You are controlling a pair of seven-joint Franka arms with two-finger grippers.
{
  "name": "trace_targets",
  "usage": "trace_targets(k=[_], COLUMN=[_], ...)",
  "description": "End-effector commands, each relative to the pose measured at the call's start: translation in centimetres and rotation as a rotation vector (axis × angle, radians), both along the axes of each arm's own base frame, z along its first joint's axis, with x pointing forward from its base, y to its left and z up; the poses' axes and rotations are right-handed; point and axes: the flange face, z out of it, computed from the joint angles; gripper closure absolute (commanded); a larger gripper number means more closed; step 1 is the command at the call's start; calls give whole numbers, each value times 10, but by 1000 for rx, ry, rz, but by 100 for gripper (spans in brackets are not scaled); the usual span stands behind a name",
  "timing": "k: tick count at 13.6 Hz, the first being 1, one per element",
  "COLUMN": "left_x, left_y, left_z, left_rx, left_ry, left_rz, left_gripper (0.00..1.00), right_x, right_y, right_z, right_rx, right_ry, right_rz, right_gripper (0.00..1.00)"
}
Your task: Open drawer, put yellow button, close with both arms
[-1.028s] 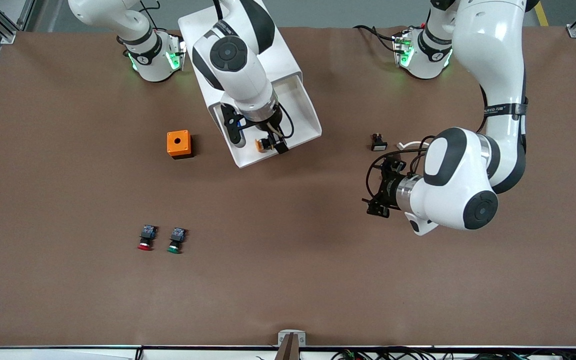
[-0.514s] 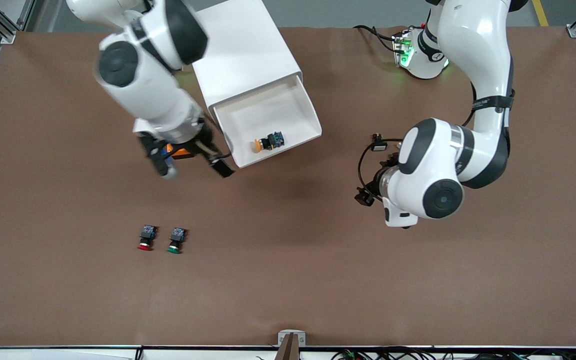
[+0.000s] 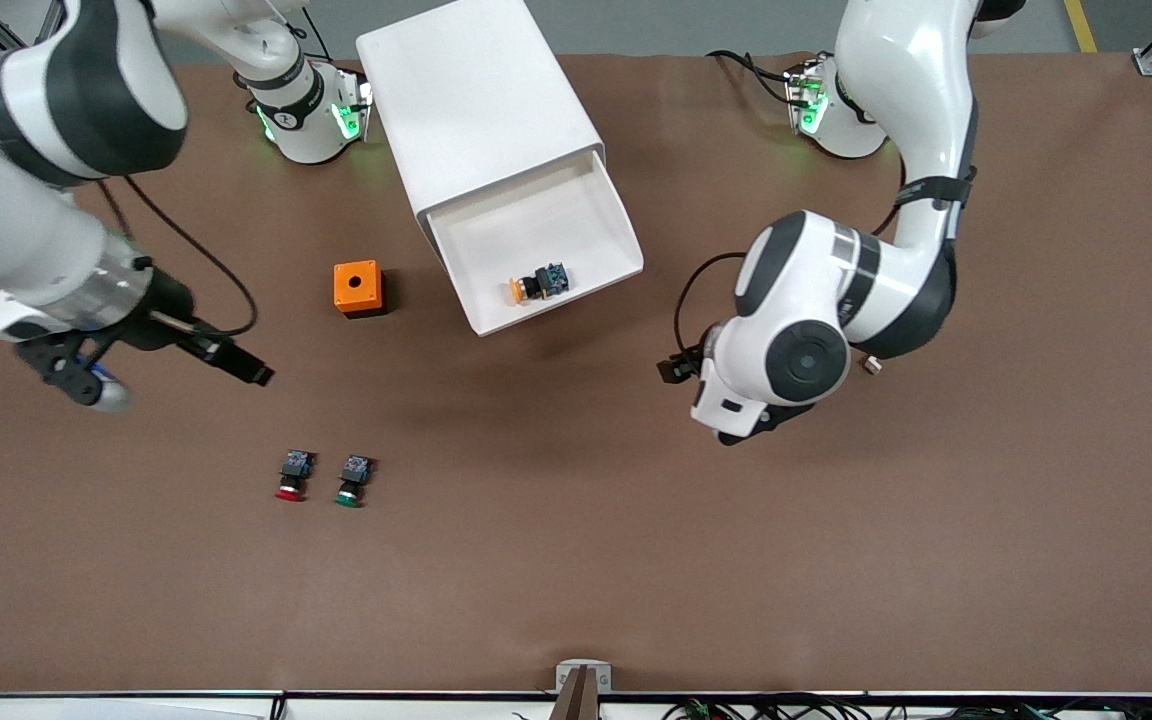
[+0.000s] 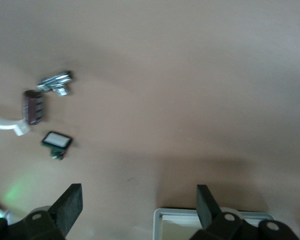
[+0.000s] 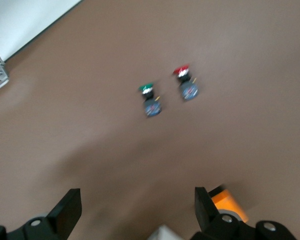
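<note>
The white cabinet has its uppermost drawer pulled open. The yellow button lies on its side inside the drawer, near the front wall. My right gripper is open and empty, over bare table toward the right arm's end, and the right wrist view shows its fingers wide apart. My left gripper is over the table beside the open drawer, mostly hidden under its own wrist. The left wrist view shows it open and empty, with a corner of the drawer between the fingers.
An orange box stands beside the cabinet. A red-capped button and a green-capped button lie nearer the front camera. A black switch, a silver part and a dark cylinder lie by the left arm.
My right gripper let go of the yellow button in the drawer and swung away toward the right arm's end. My left arm moved closer to the open drawer.
</note>
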Motion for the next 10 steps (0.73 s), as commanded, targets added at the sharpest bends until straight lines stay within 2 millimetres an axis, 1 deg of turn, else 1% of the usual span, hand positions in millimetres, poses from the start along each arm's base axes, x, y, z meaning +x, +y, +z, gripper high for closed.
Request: trace_targets(k=[1,2,3,4,5,6,8,10], left_x=[-28,-35,-45,-54,-69,-82,-103,-132], left_y=[-56,-70,-85,-97,-113,-127,-146,-172], left_z=[-6,-6,-9,-13,-14,-13,-13,-16], left_rx=[-2,-7,-14,-14,-18,-24,-27,-16], left_ry=[-90,-111,-115,-111,-108,-105,-91,-75], left_rz=[-101,-110,-129,-144,-173,-199,-200,-180], left_gripper=[0,0,0,0,0,0,0,0], right_x=[-7,-10,-16,-21,-29,-35,-44,-44], right_y=[-80,-107,-127,-140,-148,-150,-154,-157], right_z=[13,18,25,30,39,46,44,42], right_rx=[-46,-60,-72,-90,-124,-139,-119,-114], right_ry=[-33,-48,-57,-55,-50,-35,22,31], right_rz=[190,243,281,302,315,325,318,314], right_gripper=[0,0,0,0,0,0,0,0])
